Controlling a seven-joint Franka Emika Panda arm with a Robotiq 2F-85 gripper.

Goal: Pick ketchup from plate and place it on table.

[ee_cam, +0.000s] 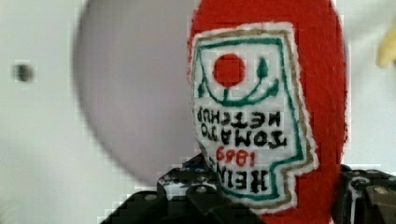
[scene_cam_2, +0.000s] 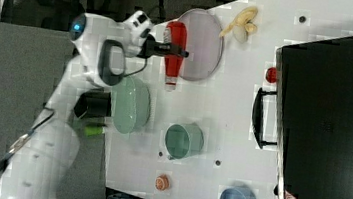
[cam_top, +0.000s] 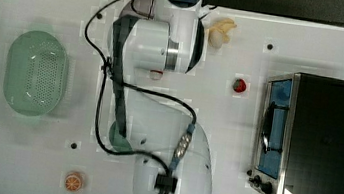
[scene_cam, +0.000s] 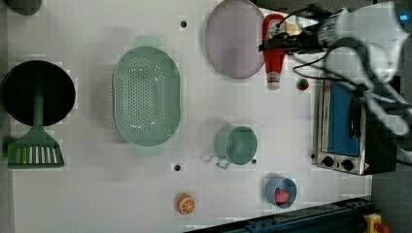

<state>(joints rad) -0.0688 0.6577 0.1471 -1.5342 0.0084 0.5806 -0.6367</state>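
While fingers [scene_cam_2: 171,50] pinch the ketchup [scene_cam_2: 173,54] beside the plate [scene_cam_2: 202,44], lower level onto bare desk [scene_cam_2: 222,120] before releasing.

The ketchup [ee_cam: 268,107] has a white sewn label w/ green edge. The words look upside down in the wrist view: "HEINZ" in black, "1869" in red, then "TOMATO KETCHUP" in black. A red dot w/ green leaves sits on the label too. The oven [scene_cam_2: 330,122] has a small red warning triangle near its corner; too small to read.
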